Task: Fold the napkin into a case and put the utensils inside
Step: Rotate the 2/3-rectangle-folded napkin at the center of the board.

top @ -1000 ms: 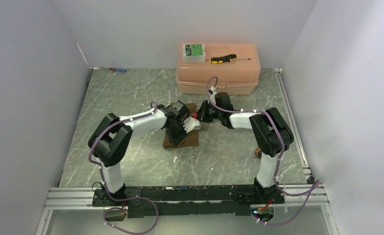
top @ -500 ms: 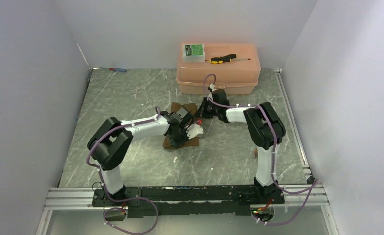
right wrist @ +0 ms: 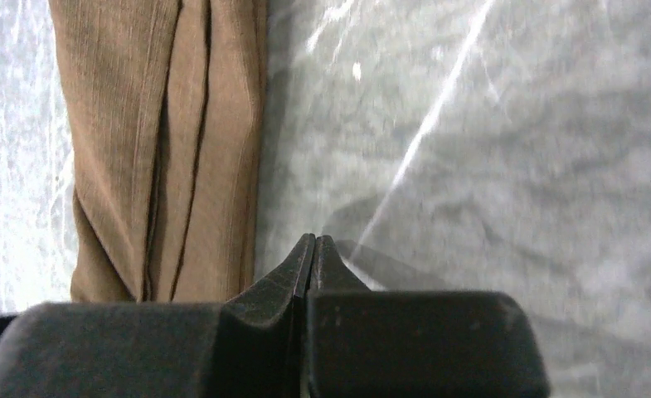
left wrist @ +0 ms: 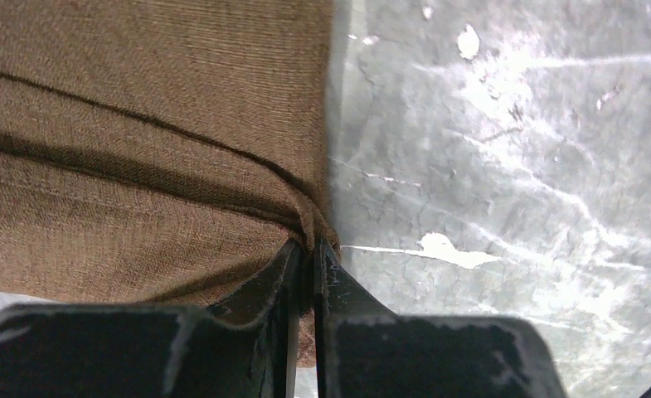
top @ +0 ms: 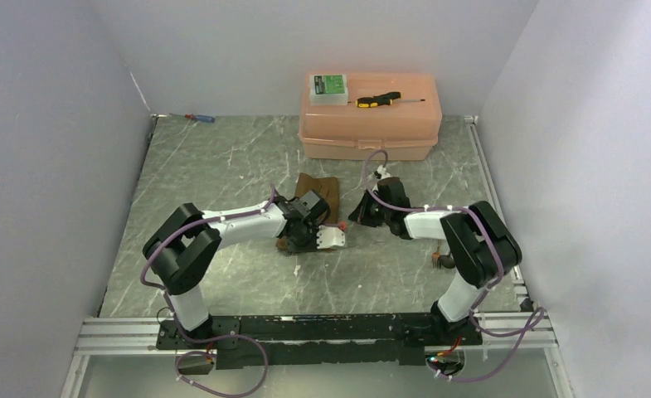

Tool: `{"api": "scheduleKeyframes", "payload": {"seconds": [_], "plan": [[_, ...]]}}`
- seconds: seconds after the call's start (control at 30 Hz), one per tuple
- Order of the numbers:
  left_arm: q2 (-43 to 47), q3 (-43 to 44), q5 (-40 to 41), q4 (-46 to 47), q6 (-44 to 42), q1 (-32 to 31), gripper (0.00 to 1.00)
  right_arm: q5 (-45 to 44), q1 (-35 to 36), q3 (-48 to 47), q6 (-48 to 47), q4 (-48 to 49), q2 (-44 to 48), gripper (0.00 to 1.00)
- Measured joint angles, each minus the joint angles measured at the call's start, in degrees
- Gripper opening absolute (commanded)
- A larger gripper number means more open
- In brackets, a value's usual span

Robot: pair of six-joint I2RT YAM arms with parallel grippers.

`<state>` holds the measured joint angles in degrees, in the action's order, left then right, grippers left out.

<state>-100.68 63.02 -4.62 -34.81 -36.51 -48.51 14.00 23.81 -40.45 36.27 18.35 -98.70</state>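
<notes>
The napkin [top: 319, 187] is a dark-brown cloth lying folded in a narrow strip at mid-table. Its near end disappears under my left gripper [top: 298, 240]. In the left wrist view the cloth [left wrist: 139, 124] fills the upper left, and my left gripper [left wrist: 313, 246] is shut on its bunched right edge. My right gripper [top: 355, 219] hangs just right of the cloth. In its own view the right gripper [right wrist: 314, 240] is shut with nothing in it, clear of the folded layers [right wrist: 172, 149] on the left. The utensils are at the right, partly hidden by my right arm.
A pink plastic box [top: 370, 124] stands at the back, with a green-labelled case [top: 328, 87] and a yellow-and-black screwdriver [top: 378, 99] on its lid. A blue-and-red screwdriver [top: 199, 118] lies at the back left.
My right gripper has shut and pulled back to the right, off the cloth. My left gripper has stayed at the near end of the napkin and pinched its edge.
</notes>
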Motion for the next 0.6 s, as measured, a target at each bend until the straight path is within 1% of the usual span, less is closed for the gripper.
{"api": "scheduleKeyframes", "payload": {"seconds": [0.03, 0.1, 0.13, 0.17, 0.23, 0.3, 0.43, 0.53, 0.6], "plan": [[0.3, -0.3, 0.0, 0.0, -1.6, -0.1, 0.13, -0.4, 0.0, 1.4, 0.0, -0.6, 1.7, 0.13], [1.2, -1.5, 0.1, -0.2, -5.4, -0.3, 0.12, -0.9, 0.0, 2.7, -0.1, -2.2, 4.7, 0.25], [1.6, -2.0, 0.2, -0.3, -6.8, -0.3, 0.13, -1.6, 0.0, 2.7, -0.3, -2.9, 6.0, 0.29], [1.9, -2.4, 0.5, -0.5, -8.3, -0.3, 0.17, -2.0, 0.0, 2.2, -0.9, -3.3, 6.9, 0.32], [2.3, -2.8, 0.9, -0.8, -10.3, -0.4, 0.25, -2.6, 0.0, -0.7, -2.3, -4.5, 6.7, 0.37], [2.3, -2.8, 1.6, -1.1, -10.7, -0.4, 0.32, -3.1, 0.1, -6.4, -4.0, -5.0, 3.8, 0.40], [2.3, -2.4, 2.9, -1.9, -9.7, -0.4, 0.35, -5.1, 1.1, -19.5, -8.2, -4.6, -5.5, 0.46], [2.6, -2.6, 3.2, -2.0, -9.5, -0.4, 0.35, -7.4, 2.9, -24.5, -11.1, -4.7, -10.3, 0.48], [3.5, -3.3, 3.4, -2.0, -9.8, -0.4, 0.37, -8.8, 4.5, -25.9, -13.1, -4.9, -12.5, 0.49]]}}
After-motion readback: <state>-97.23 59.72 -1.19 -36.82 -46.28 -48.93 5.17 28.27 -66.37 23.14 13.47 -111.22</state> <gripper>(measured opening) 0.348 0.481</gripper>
